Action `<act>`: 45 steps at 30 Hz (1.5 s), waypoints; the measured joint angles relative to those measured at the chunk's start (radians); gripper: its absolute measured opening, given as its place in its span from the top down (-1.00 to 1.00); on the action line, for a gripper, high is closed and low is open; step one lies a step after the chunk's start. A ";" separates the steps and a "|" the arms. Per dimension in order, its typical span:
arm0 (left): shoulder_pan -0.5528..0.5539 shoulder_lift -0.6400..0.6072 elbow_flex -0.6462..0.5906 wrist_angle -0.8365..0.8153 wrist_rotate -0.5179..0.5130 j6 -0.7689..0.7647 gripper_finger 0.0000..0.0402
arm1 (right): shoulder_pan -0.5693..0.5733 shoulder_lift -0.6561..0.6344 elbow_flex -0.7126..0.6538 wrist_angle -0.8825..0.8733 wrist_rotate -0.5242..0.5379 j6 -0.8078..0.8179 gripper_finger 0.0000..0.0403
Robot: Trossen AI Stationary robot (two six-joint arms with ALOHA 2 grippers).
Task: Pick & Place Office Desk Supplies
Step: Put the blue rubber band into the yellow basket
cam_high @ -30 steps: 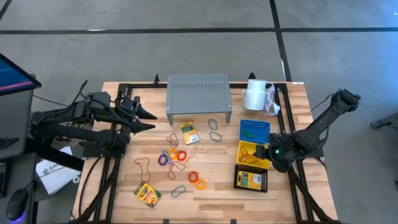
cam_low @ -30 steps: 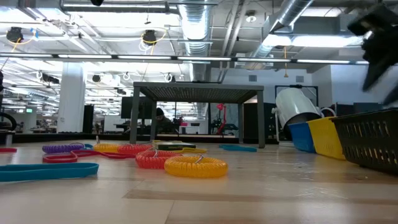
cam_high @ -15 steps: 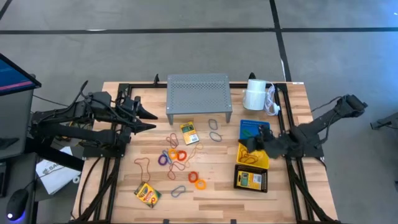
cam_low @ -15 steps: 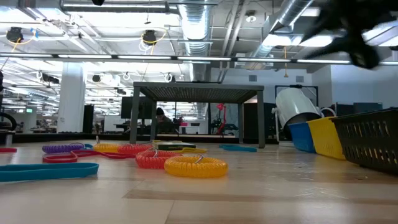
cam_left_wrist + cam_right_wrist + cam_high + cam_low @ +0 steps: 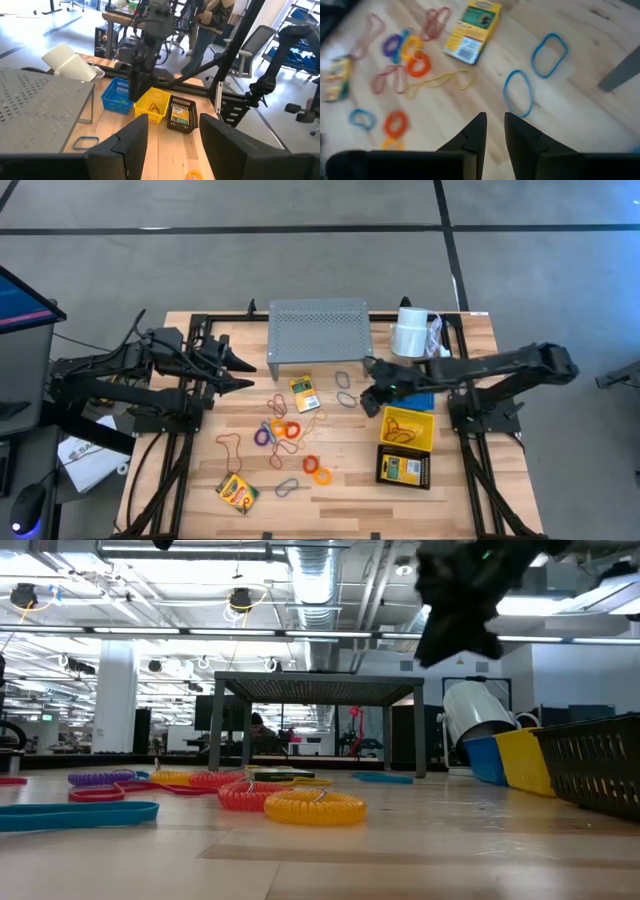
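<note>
Several coloured loops lie flat on the wooden table, with two blue-grey ones near the shelf. One crayon box lies by them, another near the near edge, and a third inside the black basket. The yellow basket and blue basket stand beside the black one. My right gripper hovers over the blue-grey loops, its fingers a narrow gap apart and holding nothing. My left gripper waits at the table's left side, open.
A grey perforated shelf stands at the far edge with a hollow white corded object to its right. The right arm stretches across the blue basket. People stand in the room beyond the table.
My right gripper has swung from beside the yellow basket toward the table's left and somewhat toward the far edge, ending above the blue-grey loops. The arm has stretched out across the baskets. Nothing on the table has moved.
</note>
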 joint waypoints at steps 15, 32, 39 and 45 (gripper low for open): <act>0.000 0.000 0.000 -0.002 -0.013 0.000 0.14 | -0.066 0.405 0.247 -0.181 -0.096 -0.322 0.67; 0.000 0.000 0.000 -0.012 -0.016 0.000 0.14 | -0.070 0.622 0.351 -0.236 -0.083 -0.414 0.04; 0.000 0.000 0.000 -0.012 -0.015 0.000 0.14 | -0.070 0.673 0.356 -0.235 -0.025 -0.412 -0.01; 0.000 0.000 0.000 -0.012 -0.015 0.000 0.14 | -0.066 0.689 0.356 -0.236 -0.032 -0.409 0.24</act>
